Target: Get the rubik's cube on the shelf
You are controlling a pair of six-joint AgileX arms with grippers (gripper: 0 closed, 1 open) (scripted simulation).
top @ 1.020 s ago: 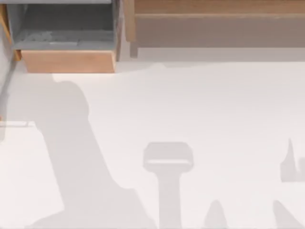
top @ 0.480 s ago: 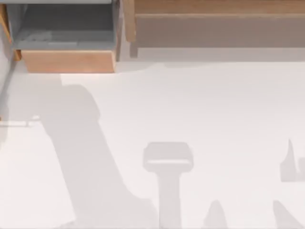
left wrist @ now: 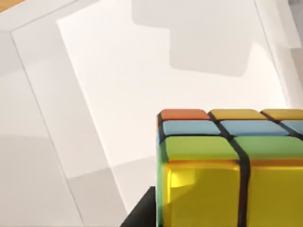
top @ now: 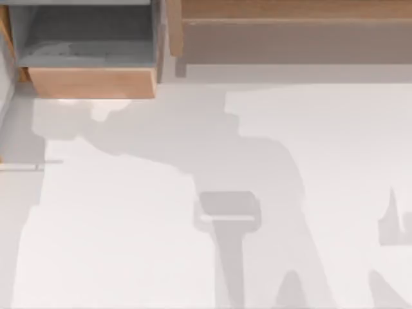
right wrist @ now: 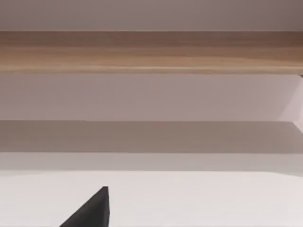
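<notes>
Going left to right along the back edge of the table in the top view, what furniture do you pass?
Light-wood compartment with grey inner walls → a narrow gap of white table → the shelf, long and brown with a dull grey-brown front, running on to the right edge of the picture.

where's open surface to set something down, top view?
White table in front of the shelf and the grey-walled compartment is bare, shadows aside. The rubik's cube sits close under the left wrist camera.

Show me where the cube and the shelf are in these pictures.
cube (left wrist: 203, 189), left wrist view, on a yellow tile.
shelf (top: 290, 9), top view, on the lighter wood board.
</notes>
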